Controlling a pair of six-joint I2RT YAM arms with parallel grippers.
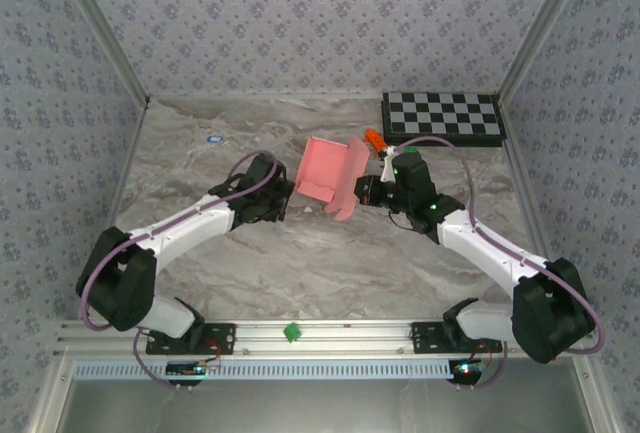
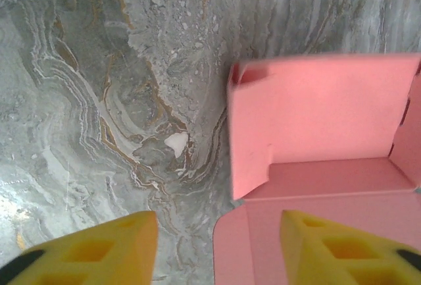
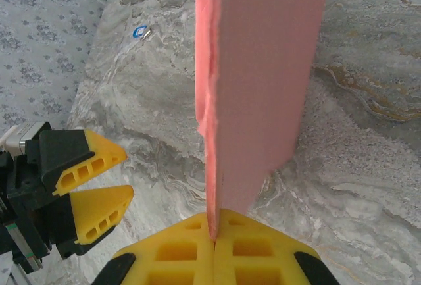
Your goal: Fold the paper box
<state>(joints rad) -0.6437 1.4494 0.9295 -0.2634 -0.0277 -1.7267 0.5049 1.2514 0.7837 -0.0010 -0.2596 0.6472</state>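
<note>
On the left, the left gripper (image 1: pixel 288 199) waits with its fingers apart just beside the paper box (image 1: pixel 325 171), which sits half-formed mid-table between the arms. The right gripper (image 3: pixel 214 224) is pinched tight on its raised flap. With nothing bracing the box, I reckon a pull could drag or crumple it.

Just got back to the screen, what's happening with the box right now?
The right arm's fingers are pinched shut on a flap of the salmon-pink card box, holding that flap upright. The box sits partly folded on the marble-patterned table, with some walls raised. The left arm's fingers stand open at the box's left edge, gripping nothing.
</note>
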